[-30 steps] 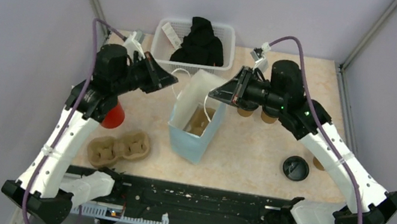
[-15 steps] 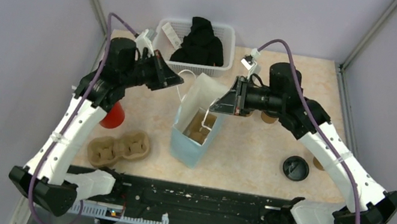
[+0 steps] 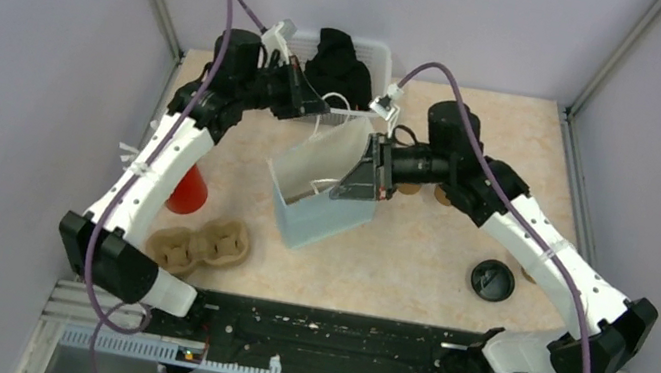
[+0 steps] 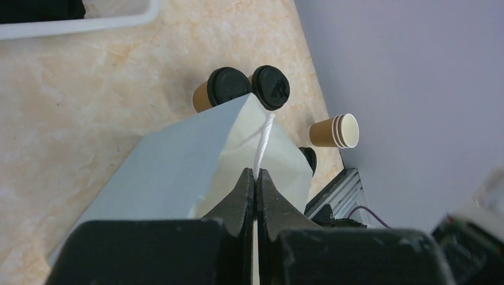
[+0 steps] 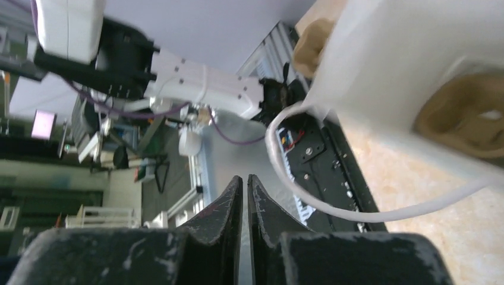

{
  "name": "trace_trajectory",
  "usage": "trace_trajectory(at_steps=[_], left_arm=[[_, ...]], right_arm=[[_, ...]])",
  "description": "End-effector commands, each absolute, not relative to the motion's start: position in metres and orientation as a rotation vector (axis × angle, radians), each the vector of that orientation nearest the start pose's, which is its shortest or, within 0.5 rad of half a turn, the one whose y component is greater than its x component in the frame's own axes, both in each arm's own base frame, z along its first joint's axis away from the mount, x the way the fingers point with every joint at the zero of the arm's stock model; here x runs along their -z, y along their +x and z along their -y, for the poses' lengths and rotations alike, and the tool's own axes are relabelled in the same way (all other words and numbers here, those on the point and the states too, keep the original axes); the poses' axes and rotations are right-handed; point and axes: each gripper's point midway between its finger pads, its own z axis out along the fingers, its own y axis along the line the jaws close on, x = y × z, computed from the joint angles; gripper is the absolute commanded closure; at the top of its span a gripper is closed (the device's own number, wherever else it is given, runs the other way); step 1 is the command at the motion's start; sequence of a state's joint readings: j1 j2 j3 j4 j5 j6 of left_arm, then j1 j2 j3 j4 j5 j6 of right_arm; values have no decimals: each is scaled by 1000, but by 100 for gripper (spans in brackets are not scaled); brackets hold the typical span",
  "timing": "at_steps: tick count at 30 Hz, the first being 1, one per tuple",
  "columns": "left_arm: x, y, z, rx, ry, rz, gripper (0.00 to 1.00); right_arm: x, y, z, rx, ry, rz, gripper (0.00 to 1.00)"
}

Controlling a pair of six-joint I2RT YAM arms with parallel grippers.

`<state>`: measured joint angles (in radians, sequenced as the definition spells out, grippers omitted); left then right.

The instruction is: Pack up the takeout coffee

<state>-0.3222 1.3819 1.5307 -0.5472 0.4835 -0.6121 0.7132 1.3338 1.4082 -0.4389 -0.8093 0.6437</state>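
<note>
Top camera first. Shows a pale blue paper bag [image 3: 318, 207] tilted at the middle of the surface [image 3: 435, 265]. Finds the left gripper [image 3: 314, 108] over the bag's far edge, clamped on its white cord handle [image 3: 338, 105]. Puts the right gripper [image 3: 344, 189] at the bag's right rim, fingers together. Catches the takeout coffee cups [image 3: 405, 187] standing on the surface just behind the right arm, partly hidden, outside the bag. Also a loose black lid [image 3: 492, 280], a red cup [image 3: 189, 191], a moulded carrier [image 3: 198, 247] and a white basket [image 3: 385, 51].

Left wrist next. Shows fingers pressed shut on the white cord handle [image 4: 263, 133], the bag [image 4: 172, 172] below them, the takeout coffee cups [image 4: 229, 88] side by side beyond its top edge, black lids on, and a stack of open cups [image 4: 336, 130] farther right.

Right wrist last. Shows fingers all but touching with nothing between, a second handle loop [image 5: 273, 142] just beside them, and a brown moulded form [image 5: 457, 116] inside the bag [image 5: 404, 53]
</note>
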Motion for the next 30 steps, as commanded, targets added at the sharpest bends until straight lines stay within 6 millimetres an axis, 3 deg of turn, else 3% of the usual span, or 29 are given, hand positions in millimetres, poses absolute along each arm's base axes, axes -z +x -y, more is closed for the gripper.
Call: trace_trajectory(at_steps=[1,3,6,10,13,14,18,22,26,30], left_arm=[[-373,359,238,1140,135,-2002,100],[-372,363,238,1122,133,-2028,100],[-366,365,228,1031,113,-2082,86],[-379,356,210,914,92,-2108,47],[-386,342,187,795,-5,-2166,18],[-387,335,177,746,-53,-2188,13],[-358,295,136,543,-299,-2356,6],[-334,267,113,424,-436,-2427,3],[-318,257,112,432,-484,-2458,6],[-316,252,121,502,-474,-2471,8]], right_arm=[[-358,144,-350,-1633,-887,-2040,91],[-353,155,-344,-1508,-822,-2092,84],[-351,169,-327,-1334,-739,-2138,59],[-365,179,-299,-1210,-620,-2133,37],[-376,190,-269,-1120,-516,-2129,27],[-376,194,-259,-1092,-488,-2136,26],[-365,221,-217,-862,-359,-2188,19],[-350,251,-173,-619,-195,-2231,8],[-323,284,-145,-505,-87,-2301,7],[-292,314,-130,-343,-97,-2380,4]])
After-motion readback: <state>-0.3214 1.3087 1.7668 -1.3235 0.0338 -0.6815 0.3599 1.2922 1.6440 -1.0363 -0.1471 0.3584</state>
